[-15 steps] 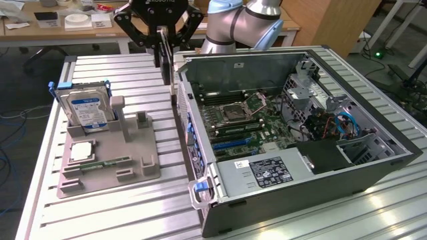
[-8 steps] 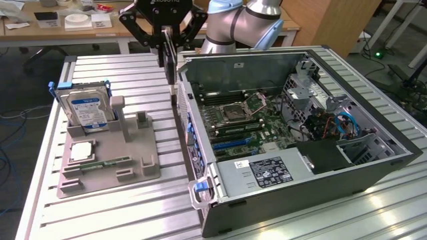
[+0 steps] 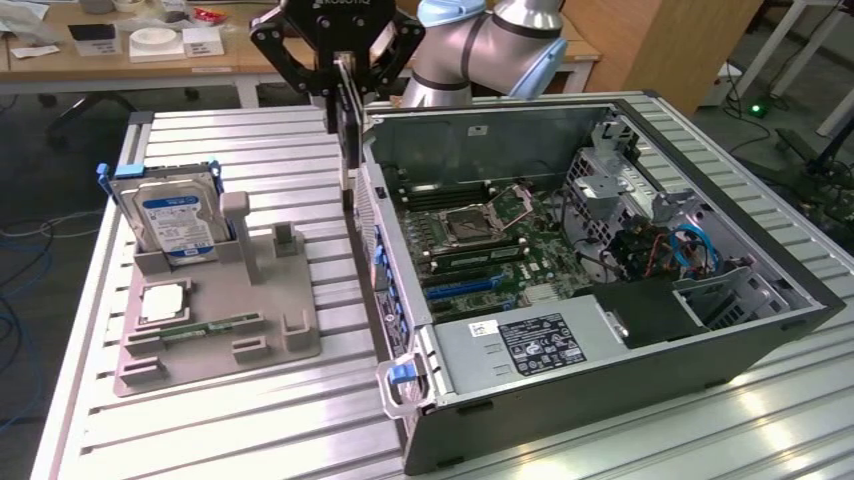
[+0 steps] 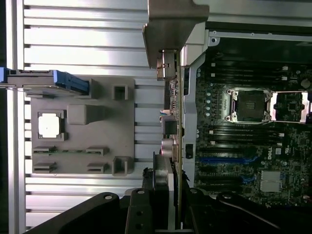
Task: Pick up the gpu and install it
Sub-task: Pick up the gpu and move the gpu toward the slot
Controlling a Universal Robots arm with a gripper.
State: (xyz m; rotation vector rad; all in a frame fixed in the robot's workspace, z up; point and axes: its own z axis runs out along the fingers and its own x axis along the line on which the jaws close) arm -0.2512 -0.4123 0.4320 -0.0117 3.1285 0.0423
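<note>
While black two-finger gripper is clamped on thin green-board gpu, card hangs over open dark PC case wall; misalignment could snag there, or miss blue mobo slot.

Black pincer, dark gpu; grey fixture; blue-labelled silver drive.

We're in a robotics lab here: a robot arm over a ribbed metal table, an opened computer case on it, a cluttered wooden desk behind and cables trailing on the floor.
</note>
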